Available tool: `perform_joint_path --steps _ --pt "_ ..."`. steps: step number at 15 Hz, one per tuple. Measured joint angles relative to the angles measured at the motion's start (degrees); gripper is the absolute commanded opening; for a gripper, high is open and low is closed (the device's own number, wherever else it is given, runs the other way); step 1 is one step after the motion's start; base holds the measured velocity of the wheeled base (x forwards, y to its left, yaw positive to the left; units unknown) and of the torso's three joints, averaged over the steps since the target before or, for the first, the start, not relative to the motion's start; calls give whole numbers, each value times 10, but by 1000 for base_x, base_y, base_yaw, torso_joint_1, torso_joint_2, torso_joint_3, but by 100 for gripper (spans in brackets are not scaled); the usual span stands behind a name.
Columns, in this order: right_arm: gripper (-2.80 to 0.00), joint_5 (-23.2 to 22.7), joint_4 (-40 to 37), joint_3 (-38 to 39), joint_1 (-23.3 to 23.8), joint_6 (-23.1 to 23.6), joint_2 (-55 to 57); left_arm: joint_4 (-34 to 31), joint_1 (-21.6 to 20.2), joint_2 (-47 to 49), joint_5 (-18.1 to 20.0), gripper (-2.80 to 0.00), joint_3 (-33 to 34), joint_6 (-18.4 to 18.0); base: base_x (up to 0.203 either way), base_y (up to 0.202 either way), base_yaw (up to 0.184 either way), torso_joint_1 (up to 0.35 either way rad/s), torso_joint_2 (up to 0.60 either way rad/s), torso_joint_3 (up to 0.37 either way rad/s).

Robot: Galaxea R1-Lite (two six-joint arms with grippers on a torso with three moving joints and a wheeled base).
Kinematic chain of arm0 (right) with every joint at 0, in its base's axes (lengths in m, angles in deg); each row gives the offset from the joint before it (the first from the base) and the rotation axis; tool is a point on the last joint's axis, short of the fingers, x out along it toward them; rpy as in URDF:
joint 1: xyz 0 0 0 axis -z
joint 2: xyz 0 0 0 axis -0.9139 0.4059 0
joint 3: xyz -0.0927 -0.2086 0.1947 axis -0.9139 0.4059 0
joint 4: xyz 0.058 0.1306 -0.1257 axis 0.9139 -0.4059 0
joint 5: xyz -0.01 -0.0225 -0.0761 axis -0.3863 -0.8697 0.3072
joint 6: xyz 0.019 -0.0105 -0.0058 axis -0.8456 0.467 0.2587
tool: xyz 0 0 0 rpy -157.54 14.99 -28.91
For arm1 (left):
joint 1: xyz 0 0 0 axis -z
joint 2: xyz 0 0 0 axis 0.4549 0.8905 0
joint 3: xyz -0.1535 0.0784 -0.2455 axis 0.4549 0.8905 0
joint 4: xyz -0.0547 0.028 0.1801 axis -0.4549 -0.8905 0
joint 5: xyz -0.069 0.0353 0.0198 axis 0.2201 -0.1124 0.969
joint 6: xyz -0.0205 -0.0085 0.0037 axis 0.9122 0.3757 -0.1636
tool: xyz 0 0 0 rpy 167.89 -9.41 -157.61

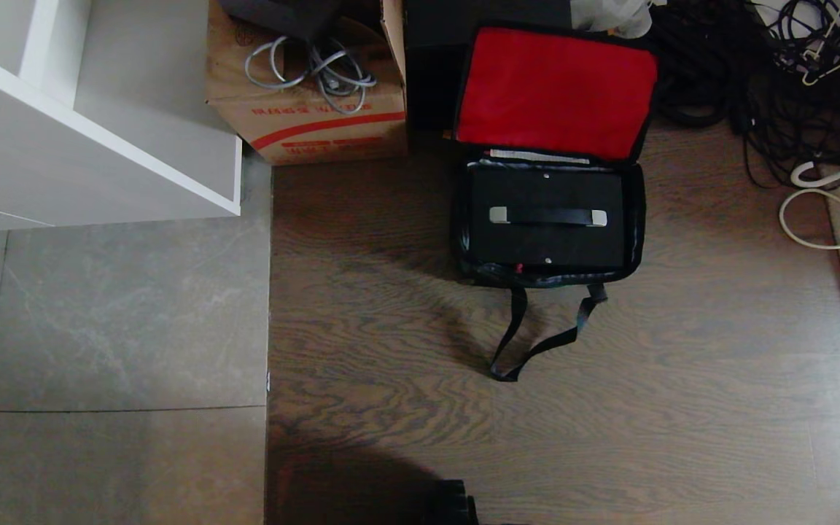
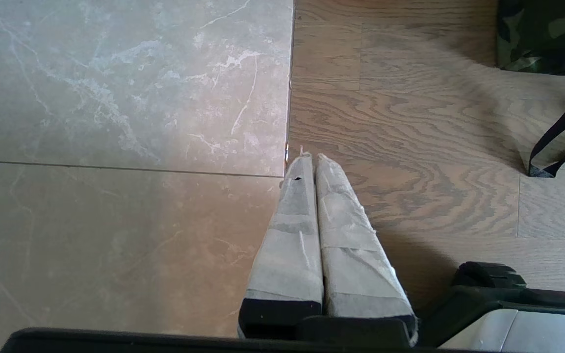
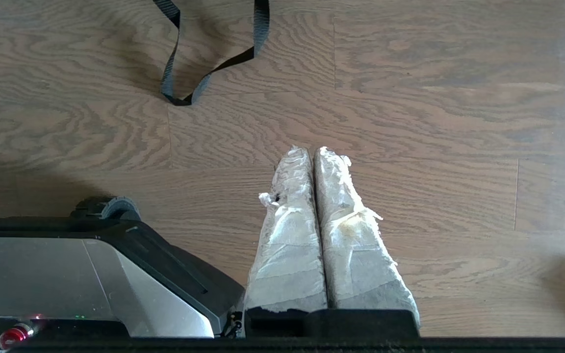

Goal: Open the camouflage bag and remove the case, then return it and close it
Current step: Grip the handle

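Bag (image 1: 551,95) sits open on my wood floor (image 1: 682,364), case (image 1: 545,219) inside it; I see left gripper (image 2: 310,156) and right gripper (image 3: 311,149) hanging low, well short, jaws pressed together, empty.

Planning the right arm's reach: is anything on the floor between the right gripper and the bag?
Only the bag's shoulder strap lies on the wood floor between the right gripper and the camouflage bag; nothing else shows.

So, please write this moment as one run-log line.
camouflage bag: lid open | case: inside | left gripper: shut, parked | right gripper: shut, parked
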Motion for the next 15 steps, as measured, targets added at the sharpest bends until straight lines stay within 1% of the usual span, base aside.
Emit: perform_joint_path --steps 15 --pt "-280 0 0 0 0 0 1 0 0 0 0 -280 0 0 0 0 0 0 0 0"
